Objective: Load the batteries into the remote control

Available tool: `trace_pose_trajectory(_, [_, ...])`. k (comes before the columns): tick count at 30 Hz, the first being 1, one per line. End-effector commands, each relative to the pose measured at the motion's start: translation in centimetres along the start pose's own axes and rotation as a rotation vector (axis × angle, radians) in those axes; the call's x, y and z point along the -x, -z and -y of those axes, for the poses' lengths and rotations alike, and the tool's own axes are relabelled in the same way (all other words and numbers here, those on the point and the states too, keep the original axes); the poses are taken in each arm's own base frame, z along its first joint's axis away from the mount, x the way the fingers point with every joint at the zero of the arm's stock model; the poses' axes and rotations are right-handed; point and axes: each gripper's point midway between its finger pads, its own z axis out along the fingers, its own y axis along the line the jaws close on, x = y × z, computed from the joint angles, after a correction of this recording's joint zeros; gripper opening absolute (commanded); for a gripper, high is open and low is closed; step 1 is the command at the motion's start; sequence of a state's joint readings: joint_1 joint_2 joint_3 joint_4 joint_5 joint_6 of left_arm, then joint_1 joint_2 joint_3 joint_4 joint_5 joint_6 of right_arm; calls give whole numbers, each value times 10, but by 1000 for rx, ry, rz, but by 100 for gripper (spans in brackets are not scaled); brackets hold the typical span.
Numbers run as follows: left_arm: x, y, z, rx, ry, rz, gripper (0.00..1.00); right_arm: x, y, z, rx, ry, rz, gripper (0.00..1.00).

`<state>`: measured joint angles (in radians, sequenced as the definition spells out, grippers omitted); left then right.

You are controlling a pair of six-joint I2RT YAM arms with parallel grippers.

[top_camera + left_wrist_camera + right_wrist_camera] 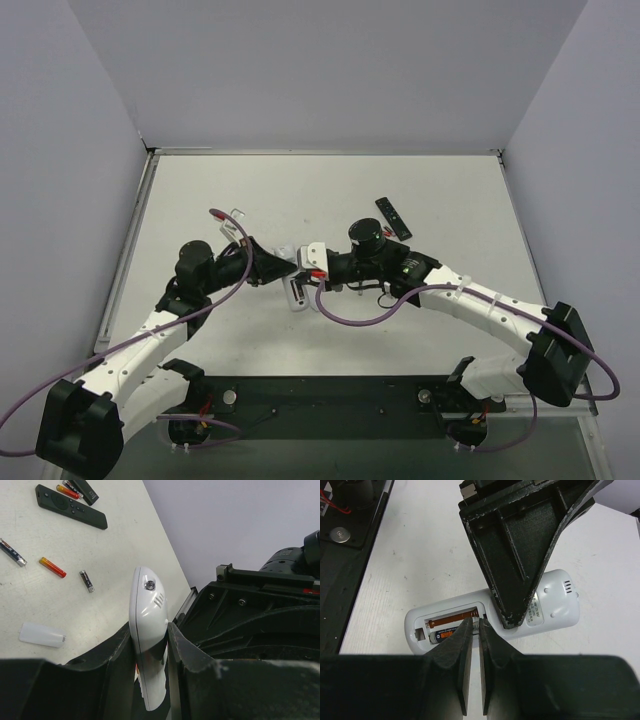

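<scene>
My left gripper [150,630] is shut on the long sides of the white remote control [147,610], holding it well above the table [420,190]. Seen from the right wrist, the remote [555,605] has its back up and its battery bay open. A red battery [452,616] lies in the far slot and a dark grey one [445,635] in the near slot. My right gripper [475,625] is shut, its tips resting on the spring end of the dark battery. Loose batteries lie on the table: one red [52,567], two dark grey [86,580] [13,552].
A black remote [71,506] lies at the back with a red battery [67,491] and a black cover [86,491] beside it. The white battery cover [42,634] lies near my left fingers. Both arms meet at the table's middle [300,272].
</scene>
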<state>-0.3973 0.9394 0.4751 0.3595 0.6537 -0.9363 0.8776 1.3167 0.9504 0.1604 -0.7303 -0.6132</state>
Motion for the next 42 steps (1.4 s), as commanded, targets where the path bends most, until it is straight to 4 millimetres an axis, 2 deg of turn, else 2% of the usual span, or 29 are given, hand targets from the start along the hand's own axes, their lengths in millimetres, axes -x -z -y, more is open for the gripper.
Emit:
trace_pose_trajectory(1, [36,7,61,-184,-95,121,0,-30,-6,-16,65,-49,-72,6])
trace_pose_trajectory(10, [41,11,74,-231,-90,141,0,-50,-9,-21,58,-75,-121,8])
trace_pose_trajectory(19, [30,10,52,-168,-82,129,0,-45,-4,-7,-43,-74,-98,16])
trace_pose_trajectory(23, [26,9,38,-109,-103,115,0,-35,-1,1,-84,-73,-70,20])
trace_pose_trajectory(28, [22,7,22,-57,-118,104,0,-15,1,1,-103,-82,-10,30])
trace_pose_trajectory(29, [20,6,17,-42,-121,97,0,-5,4,6,-133,-95,26,31])
trace_pose_trajectory(33, [17,6,2,14,-129,98,0,9,17,24,-268,-166,80,46])
trace_pose_trajectory(37, [15,8,-12,68,-144,103,0,-4,40,51,-486,-366,28,58])
trace_pose_trajectory(38, [13,9,-17,85,-146,99,0,-18,53,63,-603,-435,-38,62])
trace_pose_trajectory(40, [12,10,-24,111,-144,107,0,-35,62,67,-678,-560,-99,67])
trace_pose_trajectory(42, [10,11,-30,124,-142,106,0,-60,72,59,-718,-656,-210,87])
